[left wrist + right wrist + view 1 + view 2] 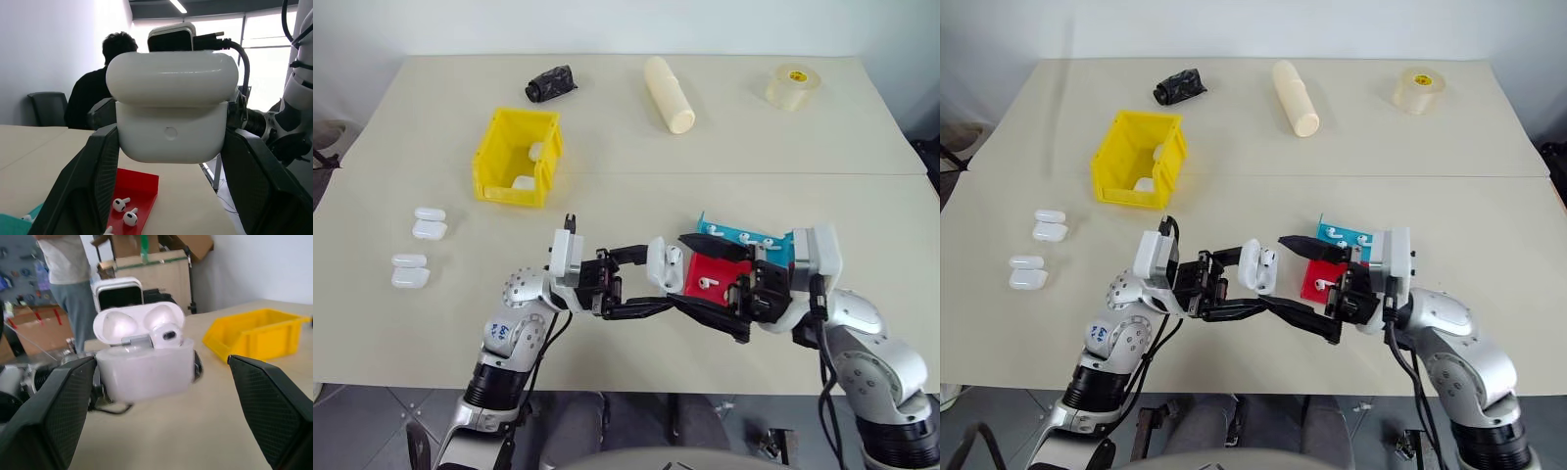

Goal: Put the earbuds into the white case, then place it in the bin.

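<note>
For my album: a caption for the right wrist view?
Open pincer facing the white case, one earbud seated.

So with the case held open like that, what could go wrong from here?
1. The white case sits lid-open in the left gripper, and one earbud pokes up from its well; it may not be fully seated and could block the lid or drop out.
2. The right gripper is open close beside the case; a nudge could shift it in the grip.
3. The bin already holds white items, so a dropped case may land crooked.
</note>
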`<state>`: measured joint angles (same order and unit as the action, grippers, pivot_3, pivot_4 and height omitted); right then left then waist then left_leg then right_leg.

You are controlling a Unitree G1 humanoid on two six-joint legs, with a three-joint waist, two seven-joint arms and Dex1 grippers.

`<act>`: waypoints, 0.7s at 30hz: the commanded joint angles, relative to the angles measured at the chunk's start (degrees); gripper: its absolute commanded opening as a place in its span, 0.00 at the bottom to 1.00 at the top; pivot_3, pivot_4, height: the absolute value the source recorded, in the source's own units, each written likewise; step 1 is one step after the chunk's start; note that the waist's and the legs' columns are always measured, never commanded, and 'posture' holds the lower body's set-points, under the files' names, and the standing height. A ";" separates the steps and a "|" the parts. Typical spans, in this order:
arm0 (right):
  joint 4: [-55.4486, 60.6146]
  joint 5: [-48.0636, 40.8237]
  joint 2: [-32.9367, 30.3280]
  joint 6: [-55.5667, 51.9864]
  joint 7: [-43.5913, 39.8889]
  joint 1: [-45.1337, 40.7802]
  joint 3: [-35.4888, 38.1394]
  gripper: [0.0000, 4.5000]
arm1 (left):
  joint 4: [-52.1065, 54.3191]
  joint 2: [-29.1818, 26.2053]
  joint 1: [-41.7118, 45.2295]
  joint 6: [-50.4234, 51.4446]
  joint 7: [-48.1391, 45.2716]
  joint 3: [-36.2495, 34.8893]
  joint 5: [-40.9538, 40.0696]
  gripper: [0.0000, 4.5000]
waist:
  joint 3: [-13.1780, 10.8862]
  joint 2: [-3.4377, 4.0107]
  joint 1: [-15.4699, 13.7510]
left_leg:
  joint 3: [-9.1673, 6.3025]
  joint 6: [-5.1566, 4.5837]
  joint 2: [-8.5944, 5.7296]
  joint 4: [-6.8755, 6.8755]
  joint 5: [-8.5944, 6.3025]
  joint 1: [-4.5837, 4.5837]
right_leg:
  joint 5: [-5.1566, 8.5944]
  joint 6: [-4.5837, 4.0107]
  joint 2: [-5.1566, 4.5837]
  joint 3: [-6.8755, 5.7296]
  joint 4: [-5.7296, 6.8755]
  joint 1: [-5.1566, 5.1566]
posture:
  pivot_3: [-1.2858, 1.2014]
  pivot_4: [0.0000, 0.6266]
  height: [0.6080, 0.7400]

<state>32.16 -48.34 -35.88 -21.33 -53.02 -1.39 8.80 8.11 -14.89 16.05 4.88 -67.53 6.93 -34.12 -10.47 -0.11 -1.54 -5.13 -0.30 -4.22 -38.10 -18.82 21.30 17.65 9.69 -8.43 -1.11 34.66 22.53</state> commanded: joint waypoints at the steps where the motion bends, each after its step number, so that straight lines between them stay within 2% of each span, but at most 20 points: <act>1: -1.48 1.42 -3.72 3.19 -3.59 4.06 8.73 1.00 | 0.32 -1.16 -2.28 -2.68 -0.51 -1.42 0.76 0.61 | 0.00 0.00 -0.01 | 0.01 -0.01 0.00 0.00 -0.01 0.00 | 0.00 0.00 0.00 0.00 -0.02 -0.01 | 0.52 0.24 1.00; 4: -4.59 4.18 -5.91 5.99 -6.85 7.67 12.32 1.00 | 0.22 -1.52 -3.17 -3.87 -0.42 -1.49 1.33 0.61 | 0.00 -0.01 -0.06 | 0.04 -0.02 0.01 -0.01 -0.01 -0.01 | 0.00 0.00 0.00 -0.02 -0.03 -0.04 | 0.52 0.24 1.00; 8: -15.74 11.65 -8.81 14.52 -12.24 13.02 19.48 1.00 | 0.34 -1.24 -3.90 -5.82 1.28 -1.62 3.07 0.61 | 0.00 0.00 -0.14 | 0.08 -0.04 0.00 -0.03 0.01 -0.04 | 0.00 0.01 0.00 -0.01 -0.01 -0.09 | 0.52 0.24 1.00; 14: -25.09 16.54 -11.57 19.86 -15.65 12.58 20.42 1.00 | -0.17 -1.00 -3.84 -8.79 1.73 -0.82 5.10 0.61 | 0.01 0.02 0.33 | 0.23 -0.07 0.03 0.02 0.02 -0.12 | -0.04 0.06 0.02 0.08 -0.02 -0.06 | 0.52 0.24 1.00; 17: -25.73 17.53 -13.52 18.19 -15.24 9.56 18.61 1.00 | -0.15 -0.59 -3.70 -9.77 1.86 -0.26 5.67 0.61 | 0.01 0.06 0.28 | 0.29 -0.06 0.05 -0.01 0.03 -0.12 | -0.04 0.05 0.01 0.15 0.00 -0.05 | 0.52 0.24 1.00; 21: -22.51 18.75 -20.65 2.78 -9.83 1.09 12.35 1.00 | 0.53 -0.34 -3.83 -9.77 2.83 0.28 5.91 0.61 | 0.02 0.09 0.25 | 0.30 -0.06 0.05 -0.05 0.03 -0.11 | -0.07 0.06 -0.01 0.20 0.01 -0.02 | 0.52 0.24 1.00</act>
<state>6.83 -29.64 -54.46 -13.33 -64.66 1.55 22.37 7.21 -15.47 12.39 -3.93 -65.37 7.03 -28.07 -10.45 -0.02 -1.29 -4.83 -0.36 -4.16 -38.16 -18.79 21.18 17.58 9.74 -8.44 -0.92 34.68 22.52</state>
